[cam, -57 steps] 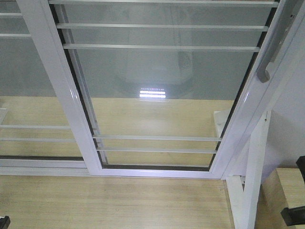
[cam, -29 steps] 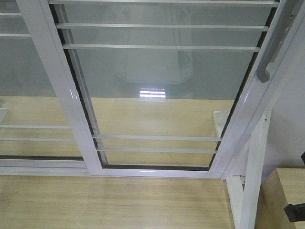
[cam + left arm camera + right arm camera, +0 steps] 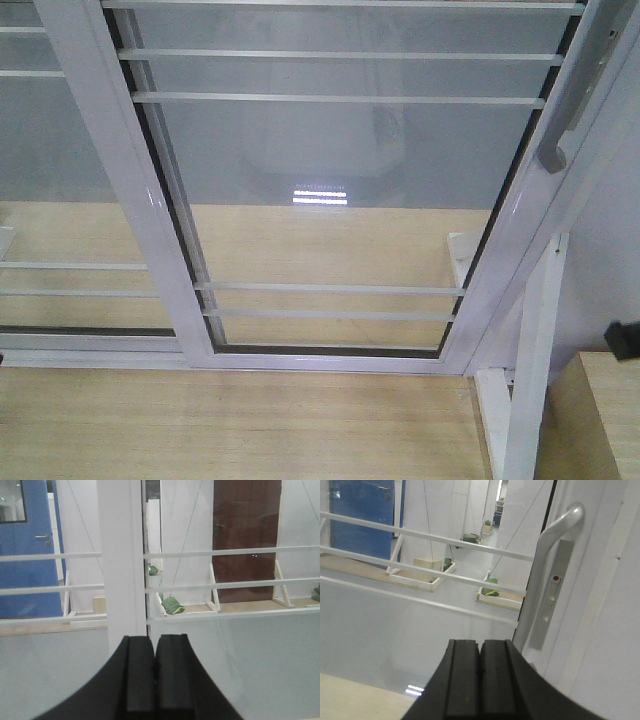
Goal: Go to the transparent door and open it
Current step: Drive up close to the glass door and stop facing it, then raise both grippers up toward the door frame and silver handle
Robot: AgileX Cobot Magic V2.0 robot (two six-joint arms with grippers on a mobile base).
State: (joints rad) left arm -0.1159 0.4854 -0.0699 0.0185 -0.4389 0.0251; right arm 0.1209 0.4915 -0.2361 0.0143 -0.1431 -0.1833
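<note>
Tall clear-glass sliding door (image 3: 330, 150), glossy white frame, stands ahead. Its upright curved grey handle (image 3: 555, 550) lies up-right of the nearer right gripper (image 3: 480, 680), fingers together; left gripper (image 3: 155, 680) likewise together.

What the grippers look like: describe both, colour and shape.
The left gripper is matt black: two flat, rectangular fingers with squared tips, rising from a base that flares outward in smooth curves. The right gripper is the same in colour and build. No cables, labels or markings show on either.
</note>
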